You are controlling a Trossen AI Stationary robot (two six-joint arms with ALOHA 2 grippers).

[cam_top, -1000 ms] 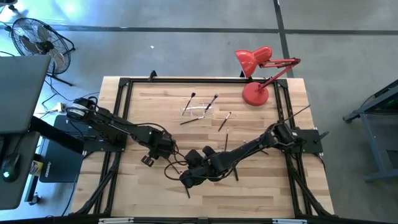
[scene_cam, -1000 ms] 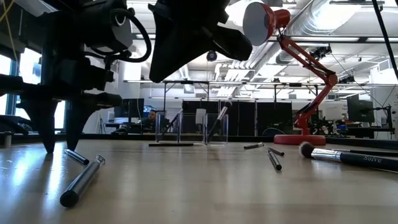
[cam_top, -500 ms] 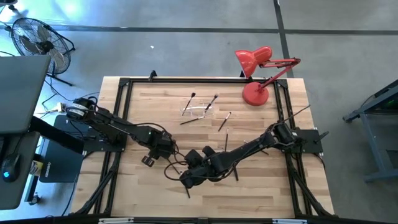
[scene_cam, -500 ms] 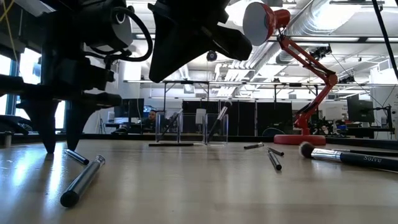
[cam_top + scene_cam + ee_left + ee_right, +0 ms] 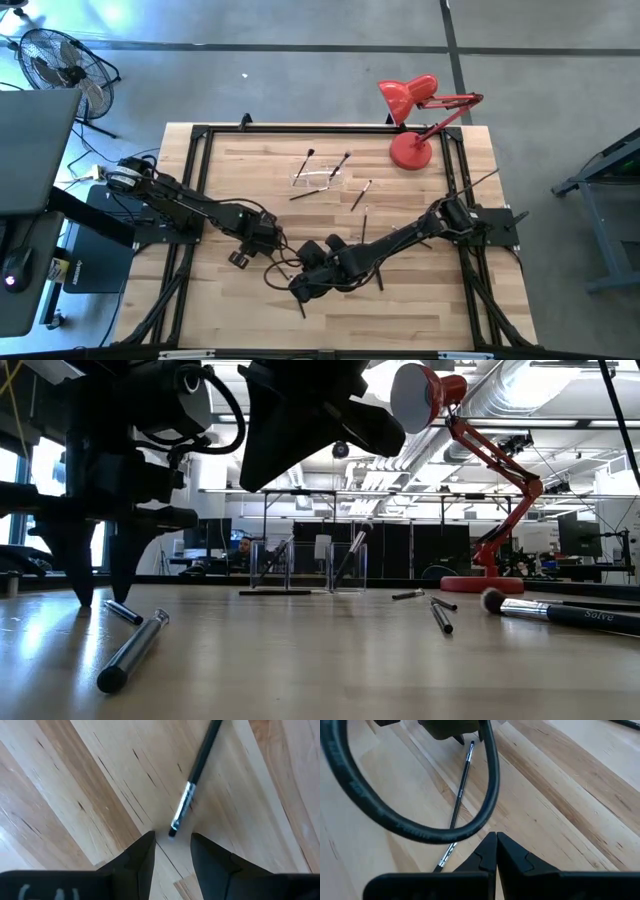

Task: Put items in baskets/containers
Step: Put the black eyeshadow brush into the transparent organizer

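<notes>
Spanning the whole work area, the pale butcher-block wooden table (image 5: 240,150) carries everything, with the red desk lamp (image 5: 410,150) on its round base at the far right corner. The two dark arms meet over the near middle of the table: the left gripper (image 5: 171,851) hangs low over the wood with its fingers spread a little, tips down on either side of the near end of a thin dark-handled makeup brush with a silvery ferrule (image 5: 192,790), not yet closed on it; the right gripper (image 5: 496,851) sits just beside, its fingers pressed together and holding nothing. The small clear plastic holder (image 5: 318,177) stands well apart, toward the far middle of the table, with a few brushes leaning in or against it and several more lying loose between it and the arms. Judged from their build, the brushes are light and stiff, their slick round handles apt to roll or skid on the wood, so a pinch across the handle near the ferrule, squarely from above, looks safest; a grip at the very tip could let the brush pivot or flick away. The holder looks light as well and could shift if bumped. Much is hard to read: the holder nearly vanishes against the wood from above and shows only as faint upright walls in the low view, the count of brushes inside it cannot be told, and a looping black cable (image 5: 445,827) crosses the right wrist view, covering part of another brush.
</notes>
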